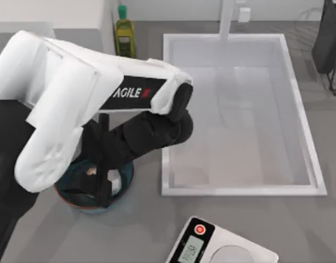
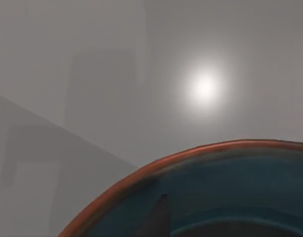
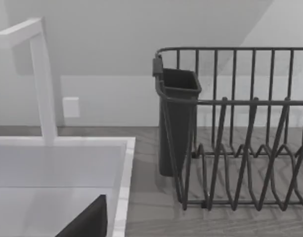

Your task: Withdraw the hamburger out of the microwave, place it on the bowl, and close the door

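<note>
The bowl (image 1: 74,198), teal inside with a brownish rim, sits at the front left of the table, mostly covered by my left arm. My left gripper (image 1: 100,184) reaches down into it. A small whitish lump with an orange-brown patch, the hamburger (image 1: 91,171), shows inside the bowl beside the gripper; whether it is held I cannot tell. The left wrist view looks along the bowl (image 2: 200,197) from close by. The white microwave (image 1: 47,12) stands at the back left. The door is hidden behind my arm. A dark edge of my right gripper (image 3: 87,222) hangs over the sink's corner.
A white sink (image 1: 307,139) with a faucet (image 3: 42,84) takes up the middle and right. A green oil bottle (image 1: 124,33) stands behind it on the left. A white digital scale (image 1: 222,246) lies at the front. A dark dish rack (image 3: 240,138) stands at the far right.
</note>
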